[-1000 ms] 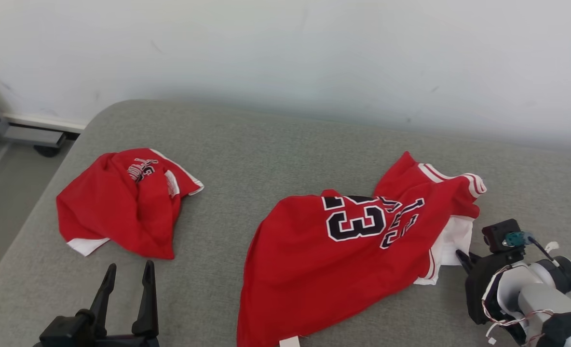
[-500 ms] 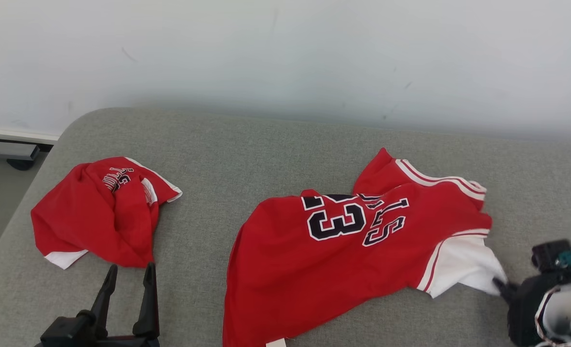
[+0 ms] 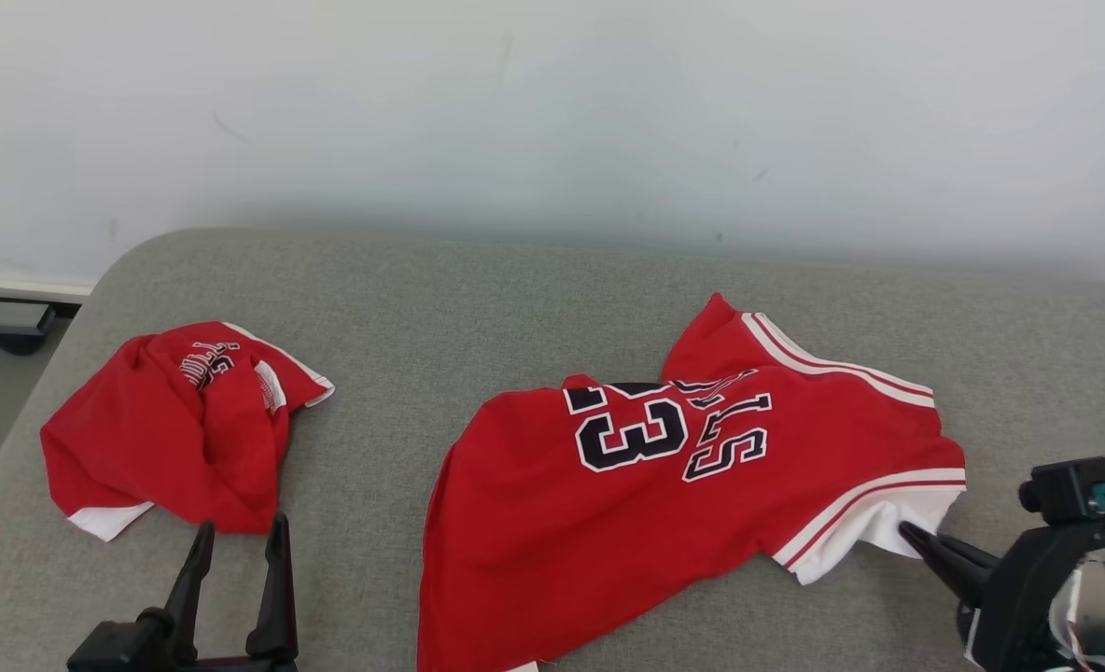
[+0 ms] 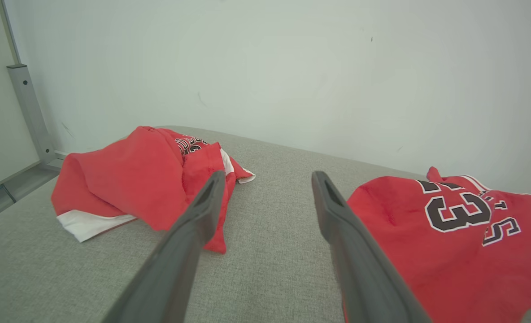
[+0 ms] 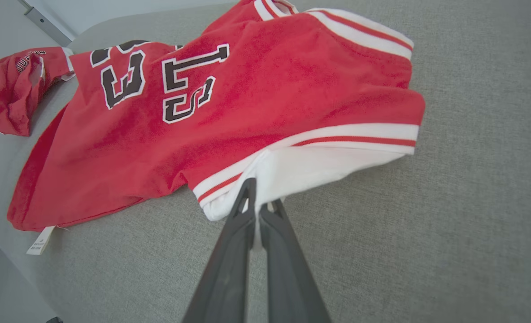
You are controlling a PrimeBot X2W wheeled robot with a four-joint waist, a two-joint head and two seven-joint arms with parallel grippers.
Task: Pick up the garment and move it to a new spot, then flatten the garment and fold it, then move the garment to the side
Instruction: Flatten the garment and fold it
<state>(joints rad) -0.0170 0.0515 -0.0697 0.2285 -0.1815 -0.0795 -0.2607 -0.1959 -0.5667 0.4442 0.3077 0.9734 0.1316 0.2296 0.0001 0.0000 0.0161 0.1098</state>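
Right wrist view: the red jersey [image 5: 247, 112] is lying spread out with its number 23 facing up on the grey upholstered surface [image 5: 472, 179], and the right claw [image 5: 258, 202] is gripping the white corner of its hem, fingers pressed together on the cloth. In the head view the jersey [image 3: 664, 504] is sitting right of centre, with the right claw [image 3: 912, 534] meeting it at its lower right corner. The left claw [image 3: 240, 537] is hovering at the lower left with its fingers apart and empty, just beside a second, crumpled red garment [image 3: 160, 439] that is lying well apart from the jersey.
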